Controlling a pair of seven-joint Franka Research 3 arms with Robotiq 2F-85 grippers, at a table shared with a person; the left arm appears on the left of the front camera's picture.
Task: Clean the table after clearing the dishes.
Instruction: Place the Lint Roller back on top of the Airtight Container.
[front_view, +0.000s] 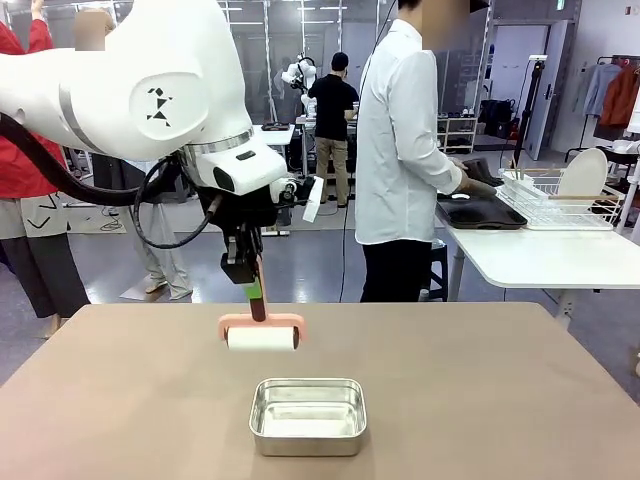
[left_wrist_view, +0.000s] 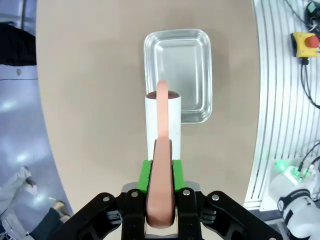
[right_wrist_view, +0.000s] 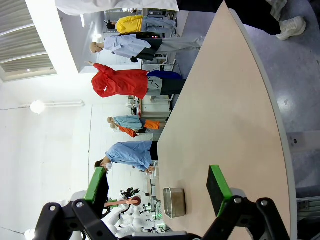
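Note:
My left gripper (front_view: 243, 268) (left_wrist_view: 161, 172) is shut on the salmon-pink handle of a lint roller (front_view: 262, 338) (left_wrist_view: 162, 120). Its white roll hangs crosswise well above the taupe-brown table (front_view: 480, 400) (left_wrist_view: 90, 100) near the middle; it does not touch. My right gripper (right_wrist_view: 157, 185) is open with nothing between its green pads, off to one side of the table (right_wrist_view: 225, 100). The dishes are on the white side table: dark brown trays (front_view: 480, 212) and a white plate (front_view: 583, 172) in a wire rack. A person in a white shirt stands there, hands at the trays.
A small rectangular steel pan (front_view: 307, 415) (left_wrist_view: 185, 70) (right_wrist_view: 174, 201) sits empty on the table just in front of the roller, toward my side. The white side table (front_view: 540, 255) stands beyond the far right corner.

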